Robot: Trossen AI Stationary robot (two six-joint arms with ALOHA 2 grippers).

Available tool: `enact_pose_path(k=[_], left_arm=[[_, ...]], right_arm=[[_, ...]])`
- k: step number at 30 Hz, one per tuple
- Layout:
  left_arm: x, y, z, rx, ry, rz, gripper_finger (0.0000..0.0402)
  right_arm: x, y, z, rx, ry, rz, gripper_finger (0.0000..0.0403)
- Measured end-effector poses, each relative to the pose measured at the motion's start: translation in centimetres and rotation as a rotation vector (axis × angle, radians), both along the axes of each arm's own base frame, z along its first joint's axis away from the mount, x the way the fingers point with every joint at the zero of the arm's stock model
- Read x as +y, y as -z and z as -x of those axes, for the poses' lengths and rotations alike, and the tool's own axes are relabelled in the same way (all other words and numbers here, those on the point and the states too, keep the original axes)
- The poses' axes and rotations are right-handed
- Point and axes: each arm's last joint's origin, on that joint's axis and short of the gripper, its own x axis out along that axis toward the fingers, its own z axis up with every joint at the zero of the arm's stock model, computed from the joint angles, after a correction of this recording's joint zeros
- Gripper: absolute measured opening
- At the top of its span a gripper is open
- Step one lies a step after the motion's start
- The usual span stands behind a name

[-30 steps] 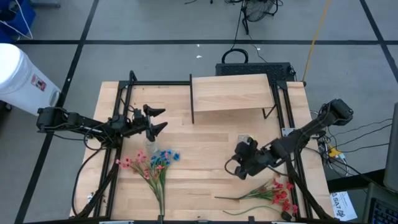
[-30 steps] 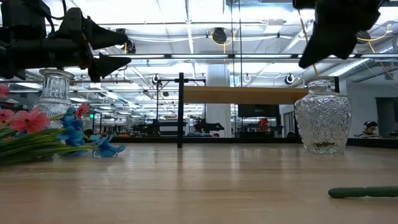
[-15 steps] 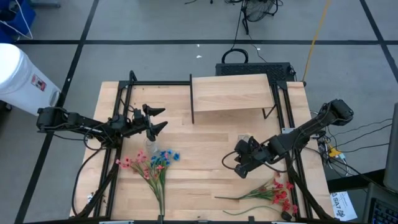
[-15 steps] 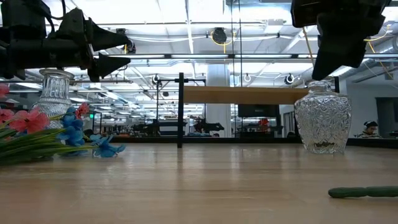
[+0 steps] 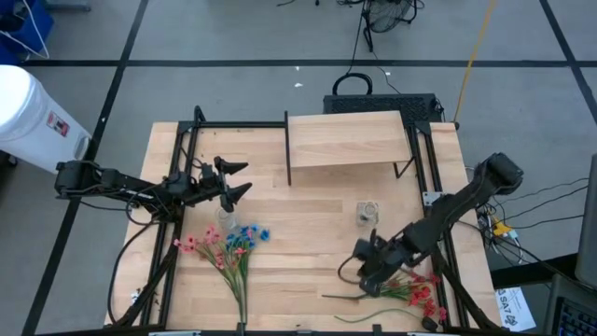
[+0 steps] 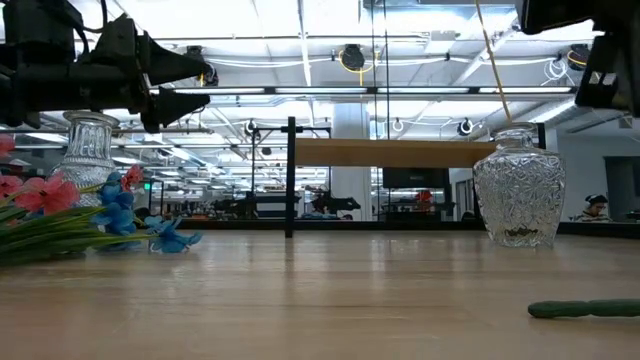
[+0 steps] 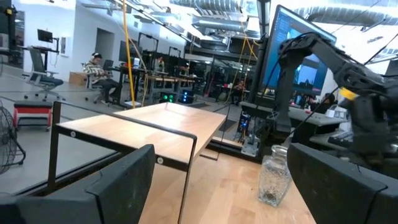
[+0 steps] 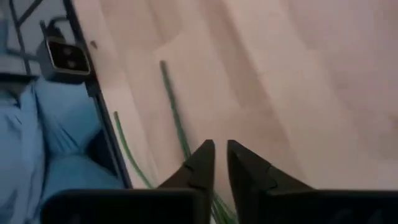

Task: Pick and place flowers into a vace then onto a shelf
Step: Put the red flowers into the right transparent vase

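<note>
A spray of red flowers (image 5: 417, 287) lies flat near the table's near right corner, its green stems (image 8: 173, 115) pointing left; one stem end (image 6: 585, 309) shows in the low view. My right gripper (image 5: 362, 278) hovers above those stems, fingers (image 8: 219, 148) just starting to open, clear of the table. A pink and blue bunch (image 5: 231, 247) lies on the near left of the table. My left gripper (image 5: 241, 179) waits open above a small glass vase (image 6: 88, 150). A second cut-glass vase (image 5: 367, 213) stands right of centre. The shelf (image 5: 350, 140) stands at the far edge.
Black metal frame rails run along the table's left (image 5: 177, 187) and right (image 5: 438, 224) sides. A white bin (image 5: 28, 107) stands off the table's left. There is bare tabletop between the two flower groups and in front of the shelf.
My right gripper has moved from beside the cut-glass vase toward the table's near edge and now hovers over the red spray's stems. The vase it had stood in front of shows whole in the high view. The left arm has kept still.
</note>
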Motion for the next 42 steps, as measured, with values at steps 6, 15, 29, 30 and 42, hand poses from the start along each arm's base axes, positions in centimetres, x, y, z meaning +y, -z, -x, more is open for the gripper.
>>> enact_pose_path(k=[6,15,29,30,42], left_arm=[[0.1,0.1,0.0,0.013,-0.027,0.01,0.0365],[0.1,0.2,0.0,0.016,-0.027,0.009,0.0365],[0.1,0.3,0.0,0.036,-0.028,0.008,0.0365],[0.1,0.3,0.0,0.037,-0.028,0.008,0.0365],[0.1,0.4,-0.1,0.041,-0.028,0.008,0.0365]], right_arm=[[2.1,3.6,-1.6,0.007,-0.105,-0.008,0.0136],[4.0,5.0,-0.8,0.039,-0.171,-0.026,0.0214],[5.3,6.8,0.4,0.049,-0.255,0.102,0.0183],[5.4,7.1,0.3,0.06,-0.261,0.101,0.0181],[6.0,8.0,1.0,0.043,-0.33,0.202,0.0178]])
